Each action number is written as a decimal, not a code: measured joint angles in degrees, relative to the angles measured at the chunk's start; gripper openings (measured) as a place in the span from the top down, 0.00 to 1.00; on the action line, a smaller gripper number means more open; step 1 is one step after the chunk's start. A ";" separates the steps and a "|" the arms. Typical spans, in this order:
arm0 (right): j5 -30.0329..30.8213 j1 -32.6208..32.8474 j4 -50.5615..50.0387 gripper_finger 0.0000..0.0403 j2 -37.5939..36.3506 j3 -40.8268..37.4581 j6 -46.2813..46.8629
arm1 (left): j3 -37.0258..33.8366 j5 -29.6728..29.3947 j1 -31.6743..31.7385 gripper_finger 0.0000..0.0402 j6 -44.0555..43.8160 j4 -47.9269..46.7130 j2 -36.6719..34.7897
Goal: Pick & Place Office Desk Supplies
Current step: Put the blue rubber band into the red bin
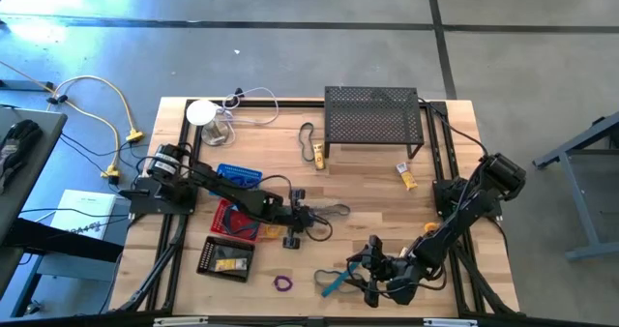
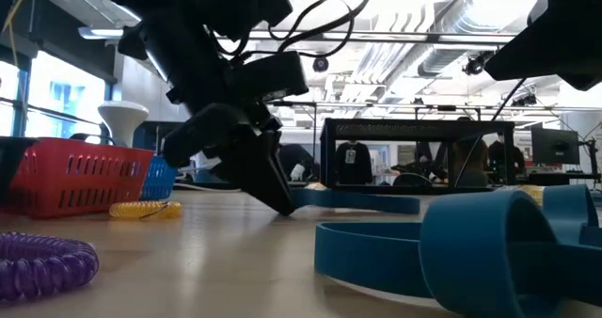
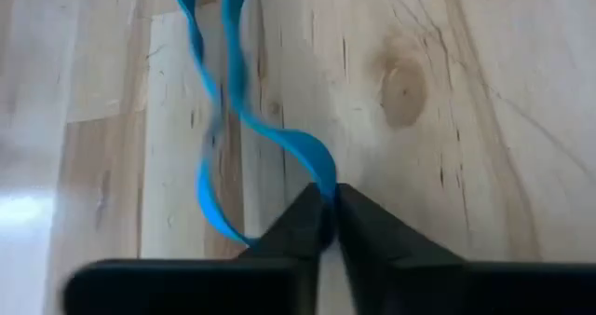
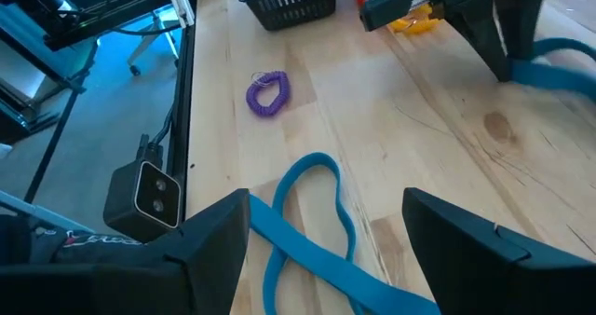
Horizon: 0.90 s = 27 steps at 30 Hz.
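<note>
Pick step: left gripper at table centre, clenched on blue loop. Right gripper at 5 o'clock, released over another loop. Next, likely lift toward baskets at 9 o'clock

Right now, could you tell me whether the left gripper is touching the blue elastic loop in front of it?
Touching. The left wrist view shows the left gripper shut on the blue elastic loop, the band pinched between its fingertips on the wooden table.
</note>
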 joint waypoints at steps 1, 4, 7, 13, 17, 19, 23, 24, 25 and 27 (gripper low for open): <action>0.02 0.00 0.00 0.33 0.00 0.00 0.00 | 0.00 -1.31 -0.39 0.97 0.29 -0.12 0.01; 0.12 0.00 -0.02 0.33 -0.01 0.00 0.00 | -0.14 -5.96 -2.28 0.99 1.86 -0.86 -0.64; 0.15 0.00 -0.04 0.33 -0.02 0.00 0.06 | -0.17 -11.46 -5.34 0.99 2.03 -1.17 -3.43; 0.12 0.00 -0.32 0.33 0.00 0.00 0.24 | -0.17 -13.39 -13.33 0.99 2.72 -4.81 -17.08; 0.13 0.11 -0.44 0.33 -0.02 0.00 0.24 | -0.15 -15.23 -19.09 1.00 -2.37 -9.77 -28.89; 0.11 0.15 -0.46 0.33 0.00 0.00 0.24 | -0.15 -18.38 -22.30 1.00 -6.12 -12.80 -34.46; 0.24 0.15 -0.48 0.33 -0.01 0.00 0.24 | -0.09 -23.98 -28.47 1.00 -13.68 -19.77 -43.85; 0.32 0.14 -0.48 0.33 -0.01 0.00 0.24 | -0.09 -25.08 -29.77 1.00 -15.72 -22.02 -45.53; 0.33 0.15 -0.48 0.33 0.00 0.00 0.24 | -0.09 -26.10 -31.03 1.00 -18.20 -24.39 -46.96; 0.33 0.08 -0.50 0.33 0.00 0.00 0.24 | -0.09 -27.34 -33.01 1.00 -23.25 -29.52 -49.17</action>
